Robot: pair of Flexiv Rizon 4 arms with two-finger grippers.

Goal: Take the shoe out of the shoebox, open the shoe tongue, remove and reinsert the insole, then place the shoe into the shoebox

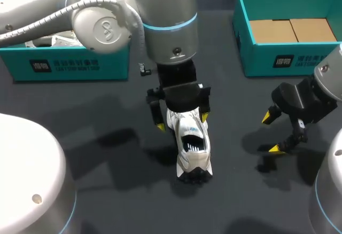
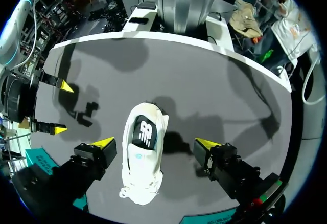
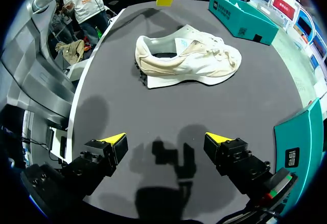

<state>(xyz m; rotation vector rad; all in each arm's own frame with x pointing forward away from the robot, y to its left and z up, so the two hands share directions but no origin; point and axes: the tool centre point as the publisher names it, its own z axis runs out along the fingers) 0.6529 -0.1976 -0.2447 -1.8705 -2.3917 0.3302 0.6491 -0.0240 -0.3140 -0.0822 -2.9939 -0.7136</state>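
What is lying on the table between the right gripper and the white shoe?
Only bare table with the right gripper's shadow; nothing before the shoe, as the right wrist view shows.

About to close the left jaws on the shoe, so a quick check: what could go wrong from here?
1. The left gripper, jaws open, straddles the shoe, which looks off-centre between them. Closing may shove it sideways rather than grip it.
2. The right gripper hangs open, well apart from the shoe, so nothing steadies it on the table. It could slide or tip.
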